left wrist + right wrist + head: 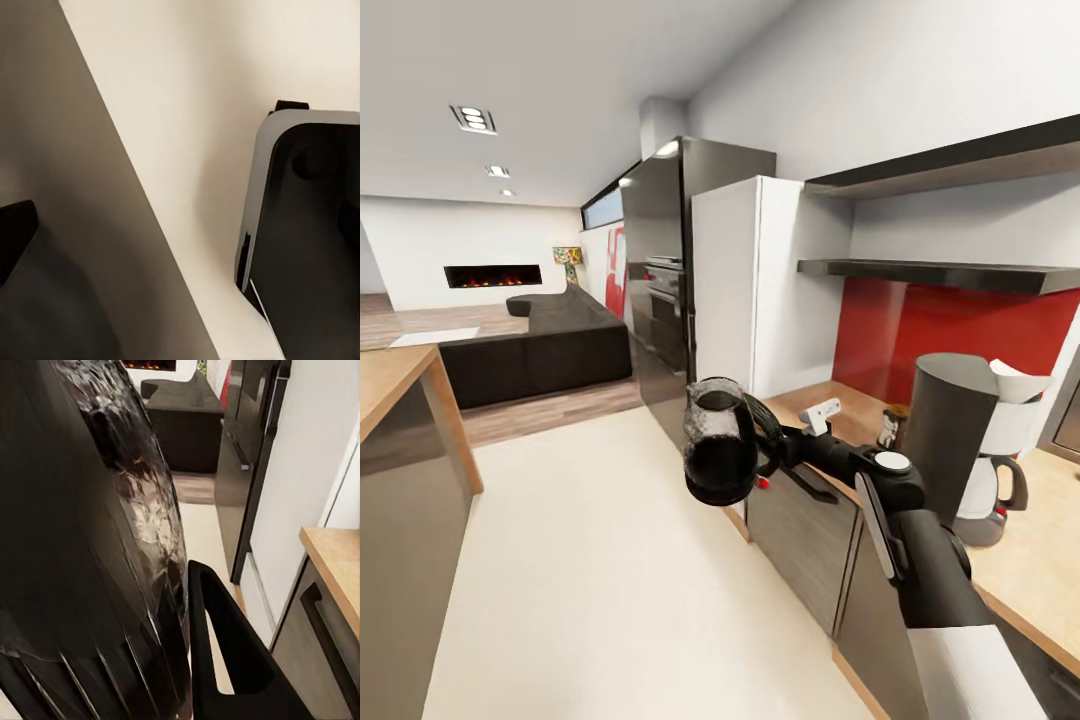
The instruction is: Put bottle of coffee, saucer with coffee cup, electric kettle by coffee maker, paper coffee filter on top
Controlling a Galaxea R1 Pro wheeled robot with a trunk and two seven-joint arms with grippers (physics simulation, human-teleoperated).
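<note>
Right arm out ahead, one electric kettle (720, 440) in its grip, over the floor beside the countertop (1040, 560).

Right gripper (768, 450) pinches the kettle's handle (225, 660), forearm reaching out level. One coffee maker (970, 440) on the countertop, one paper filter (1015, 380) on top, one small bottle (890, 425) beside it. Left gripper's jaws: cannot tell.

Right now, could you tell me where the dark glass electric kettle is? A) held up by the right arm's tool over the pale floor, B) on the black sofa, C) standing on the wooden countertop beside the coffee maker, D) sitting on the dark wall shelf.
A: the head view shows the dark glass electric kettle carried at the right tool, above the pale floor, short of the wooden countertop.
</note>
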